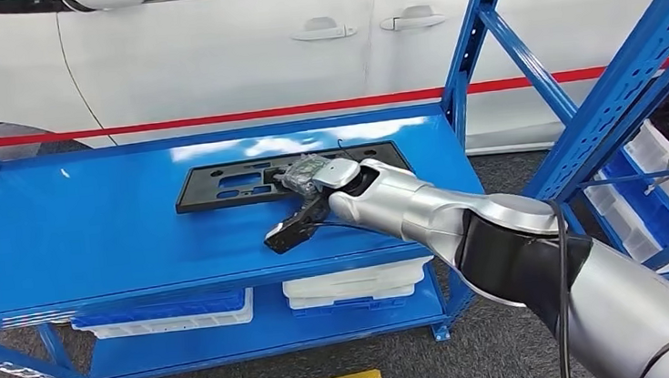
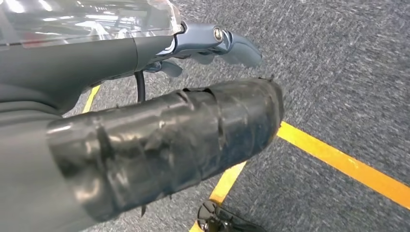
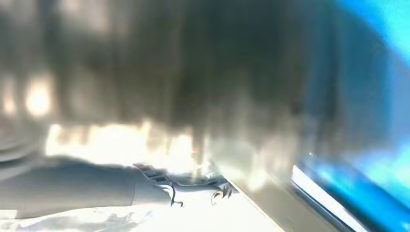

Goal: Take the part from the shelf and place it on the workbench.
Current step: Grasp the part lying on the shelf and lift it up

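One flat black part point(image 1: 286, 175), long and pierced with cut-outs, lies on the blue shelf top point(image 1: 88, 238), toward twelve o'clock of its middle. The right hand point(image 1: 304, 175) rests over the part's three-o'clock half, likely reaching to grip it; whether its fingers have closed, I cannot tell. The left hand point(image 2: 212, 43) hangs above grey carpet with nothing in it, fingers loosely apart.

Heavily blurred: the right hand point(image 3: 145, 186), grey, lies against a dark smeared surface, with a bright blue shelf surface point(image 3: 372, 145) just beyond its fingers point(image 3: 220, 191)
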You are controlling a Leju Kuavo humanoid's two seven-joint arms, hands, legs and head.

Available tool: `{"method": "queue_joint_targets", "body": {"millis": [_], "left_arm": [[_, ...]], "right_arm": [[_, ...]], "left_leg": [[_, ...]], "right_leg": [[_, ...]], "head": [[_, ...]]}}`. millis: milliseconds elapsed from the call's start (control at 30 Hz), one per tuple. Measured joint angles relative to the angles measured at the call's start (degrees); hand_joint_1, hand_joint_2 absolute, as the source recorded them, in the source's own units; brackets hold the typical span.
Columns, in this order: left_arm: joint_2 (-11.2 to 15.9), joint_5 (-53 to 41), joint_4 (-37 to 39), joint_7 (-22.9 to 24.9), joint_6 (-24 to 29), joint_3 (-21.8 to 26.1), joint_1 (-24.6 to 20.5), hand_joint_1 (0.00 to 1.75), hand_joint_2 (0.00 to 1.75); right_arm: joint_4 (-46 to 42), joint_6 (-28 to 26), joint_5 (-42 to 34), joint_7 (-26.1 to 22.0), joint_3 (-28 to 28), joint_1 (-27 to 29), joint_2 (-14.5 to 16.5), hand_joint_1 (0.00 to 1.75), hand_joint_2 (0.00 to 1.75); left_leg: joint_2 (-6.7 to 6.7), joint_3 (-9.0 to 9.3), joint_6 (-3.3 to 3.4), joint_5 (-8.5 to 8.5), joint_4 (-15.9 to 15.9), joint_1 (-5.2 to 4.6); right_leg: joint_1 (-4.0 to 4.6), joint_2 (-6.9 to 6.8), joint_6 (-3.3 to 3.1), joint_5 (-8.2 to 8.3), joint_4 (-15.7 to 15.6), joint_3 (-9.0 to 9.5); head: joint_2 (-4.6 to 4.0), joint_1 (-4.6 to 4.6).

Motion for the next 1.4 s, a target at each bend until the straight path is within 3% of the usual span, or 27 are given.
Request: {"method": "queue_joint_targets", "body": {"millis": [33,133,167,200,233,300,333,400,800,1067,1333,1400], "left_arm": [[-0.02,-0.03,0.0,0.0,-0.01,0.0,-0.04,0.0,0.0],[-0.02,-0.1,0.0,0.01,-0.01,0.0,0.01,0.0,0.0],[-0.02,-0.12,0.0,0.01,-0.01,0.0,0.05,0.0,0.0],[-0.02,-0.13,0.0,0.02,-0.01,0.0,0.06,0.0,0.0],[-0.03,-0.13,0.0,0.02,-0.01,0.0,0.04,0.0,0.0],[-0.1,-0.14,0.0,0.02,-0.01,0.0,-0.03,0.0,0.0],[-0.13,-0.16,0.0,0.02,-0.01,0.0,-0.06,0.0,0.0],[-0.17,-0.22,0.0,0.03,-0.01,0.0,-0.07,0.0,0.0],[-0.58,-0.96,0.0,0.12,-0.03,-0.02,0.0,0.0,0.0],[-0.66,-0.9,0.0,0.1,-0.16,-0.02,-0.01,0.0,0.0],[-0.66,0.74,0.0,-1.54,-1.03,0.0,0.0,0.0,0.0],[-0.66,0.96,0.0,-2.09,-1.11,0.0,0.01,0.0,0.87]], "right_arm": [[-0.03,-0.08,0.02,0.01,-0.01,0.04,-0.1,0.0,1.75],[-0.09,-0.33,0.13,0.02,-0.01,0.64,-0.4,0.0,1.75],[-0.09,-0.43,0.17,0.02,-0.01,0.96,-0.48,0.0,1.75],[-0.09,-0.49,0.19,0.02,-0.01,1.2,-0.54,0.42,1.75],[-0.1,-0.56,0.21,0.02,-0.02,1.33,-0.58,0.86,1.75],[-0.17,-0.69,0.21,0.08,-0.05,1.3,-0.7,1.73,1.75],[-0.22,-0.8,0.21,0.14,-0.08,1.26,-0.75,1.75,1.75],[-0.32,-1.21,0.24,0.27,-0.13,1.43,-0.82,1.75,1.75],[-3.58,-3.84,2.75,1.22,-1.0,4.05,-3.37,1.75,1.75],[-5.82,-4.05,4.67,1.27,-1.7,3.93,-3.72,1.75,1.75],[-15.39,-1.7,7.47,3.87,-2.55,1.74,-3.69,1.75,1.75],[-18.55,-0.41,7.83,4.51,-3.16,0.67,-3.69,1.75,1.75]], "left_leg": [[0.02,0.04,0.31,0.13,-0.17,0.13],[-0.01,0.0,0.68,0.15,-0.22,0.13],[-0.04,0.01,0.68,0.13,-0.21,0.13],[-0.05,0.05,0.68,0.1,-0.2,0.12],[-0.08,0.13,0.64,0.06,-0.2,0.12],[-0.09,0.3,0.47,-0.09,-0.18,0.03],[-0.1,0.28,0.42,-0.19,-0.08,-0.12],[-0.1,0.13,0.32,-0.3,0.03,-0.3],[-0.1,0.43,-0.36,-0.13,-0.41,-0.02],[-0.1,0.43,-0.37,-0.12,-0.41,-0.01],[-0.09,0.35,-0.37,-0.11,-0.41,-0.03],[-0.09,0.34,-0.37,-0.11,-0.4,-0.03]], "right_leg": [[-0.12,0.0,0.32,-1.27,1.96,-0.85],[-0.47,-0.02,1.06,-6.13,12.55,-5.86],[-0.54,-0.03,1.16,-6.47,14.69,-7.01],[-0.6,-0.03,1.15,-5.64,14.62,-7.12],[-0.64,-0.03,1.03,-3.84,12.23,-6.09],[-0.5,-0.02,0.49,0.05,4.07,-2.2],[-0.45,0.02,0.43,1.14,0.8,-0.69],[-0.24,0.1,0.55,1.35,-1.58,0.31],[0.2,0.15,0.05,1.23,-1.48,0.29],[0.22,0.15,-0.04,1.3,-1.47,0.34],[0.13,0.16,-0.06,1.35,-1.46,0.25],[0.13,0.16,-0.06,1.34,-1.46,0.23]], "head": [[0.0,0.01],[0.0,0.01],[0.0,0.01],[0.0,0.01],[0.0,0.01],[0.0,0.01],[0.01,-0.01],[0.01,-0.02],[0.0,-0.01],[0.0,-0.01],[0.0,-0.01],[0.0,-0.01]]}}
